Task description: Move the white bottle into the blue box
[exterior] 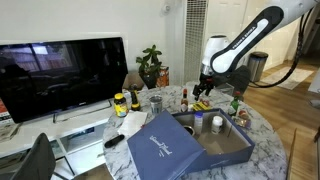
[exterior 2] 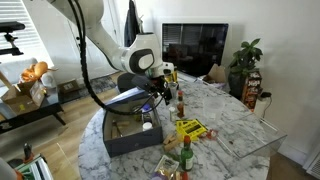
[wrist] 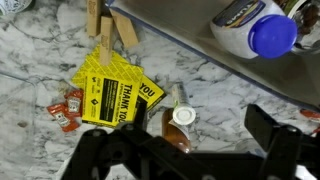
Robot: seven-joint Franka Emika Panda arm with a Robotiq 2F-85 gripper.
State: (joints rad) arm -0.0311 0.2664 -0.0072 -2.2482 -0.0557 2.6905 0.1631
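The tool (wrist: 190,142) is spread wide and holds nothing: in the wrist view its two dark fingers (wrist: 105,150) stand well apart, with only desk clutter showing between them. It hangs above the marble desk (exterior: 262,140) just outside the blue box (exterior: 228,148), over a slim red-capped sauce bottle (wrist: 180,122) and a yellow "THANK YOU" card (wrist: 108,92). The card lies flat, with small red packets (wrist: 67,106) beside it and wooden blocks (wrist: 101,22) near the box wall. In both exterior views the white bottle (exterior: 217,123) sits inside the open box, well in from the desk's edge and apart from the tool. In the wrist view a white container with a blue cap (wrist: 250,30) stands upright beyond the box wall; I cannot tell whether it is the same bottle. The navy lid (exterior: 160,150) leans tilted against the box, toward the desk's near edge in an exterior view. A yellow-labelled dark jar (exterior: 120,103) stands by the far edge.
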